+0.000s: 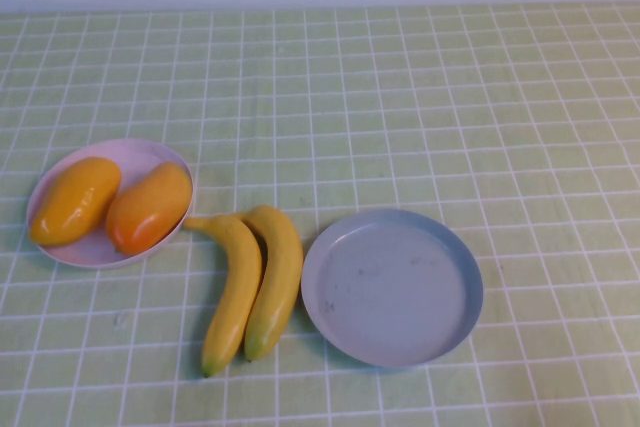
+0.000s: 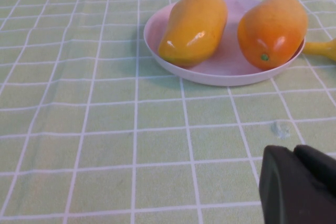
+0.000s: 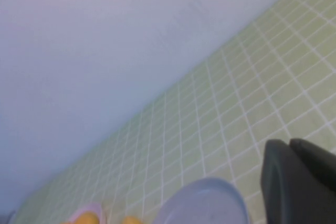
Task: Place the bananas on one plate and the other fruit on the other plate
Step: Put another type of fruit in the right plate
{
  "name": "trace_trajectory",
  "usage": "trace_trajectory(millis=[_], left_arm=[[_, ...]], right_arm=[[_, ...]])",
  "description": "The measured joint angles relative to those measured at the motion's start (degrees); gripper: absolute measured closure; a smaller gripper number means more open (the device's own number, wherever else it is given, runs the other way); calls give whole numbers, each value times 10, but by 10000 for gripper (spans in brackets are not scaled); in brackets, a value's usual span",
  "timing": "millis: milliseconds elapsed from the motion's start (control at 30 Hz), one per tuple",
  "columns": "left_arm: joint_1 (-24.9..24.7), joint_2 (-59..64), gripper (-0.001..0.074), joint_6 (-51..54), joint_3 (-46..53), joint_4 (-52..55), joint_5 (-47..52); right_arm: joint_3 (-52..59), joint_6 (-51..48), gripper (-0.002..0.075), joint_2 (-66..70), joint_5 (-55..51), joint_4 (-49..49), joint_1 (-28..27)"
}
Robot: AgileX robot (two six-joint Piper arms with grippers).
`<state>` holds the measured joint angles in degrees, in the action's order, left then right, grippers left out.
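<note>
On the left of the green checked tablecloth point(image 1: 420, 97) sits the pale pink-lilac plate point(image 1: 140, 154), and both mangoes point(image 1: 76, 200) lie in it side by side, with a small gap between them — the right-hand one, more orange, rests against the plate's right rim. Just right of that plate the two bananas point(image 1: 275, 282) lie on the cloth, pressed together lengthwise, their stem ends near the pink plate's edge and their greenish tips pointing toward the robot. Right of the bananas, just beside them, is the grey-blue plate point(image 1: 455, 257), holding nothing.

Neither arm shows in the high view. The left gripper point(image 2: 299, 184) appears only in its wrist view, a dark shape over bare cloth on the robot's side of the pink plate, its fingers closed together and holding nothing. The right gripper point(image 3: 299, 174) shows in its own wrist view — raised, tilted toward the pale wall point(image 3: 105, 51), fingers closed and empty, with the grey-blue plate below it.
</note>
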<state>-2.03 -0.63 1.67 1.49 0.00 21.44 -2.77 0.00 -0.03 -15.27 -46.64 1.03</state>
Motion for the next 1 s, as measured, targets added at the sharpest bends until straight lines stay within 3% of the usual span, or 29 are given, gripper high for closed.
trace_trajectory(millis=[267, 500, 800, 1000], left_arm=[[0, 0, 733, 0, 0, 0, 1], [0, 0, 733, 0, 0, 0, 1], [0, 0, 733, 0, 0, 0, 1], [0, 0, 733, 0, 0, 0, 1]], right_arm=[[-181, 0, 744, 199, -233, 97, 0], [-289, -53, 744, 377, -360, 163, 0], [-354, -103, 744, 522, -388, 163, 5], [-383, -97, 744, 586, -373, 165, 70]])
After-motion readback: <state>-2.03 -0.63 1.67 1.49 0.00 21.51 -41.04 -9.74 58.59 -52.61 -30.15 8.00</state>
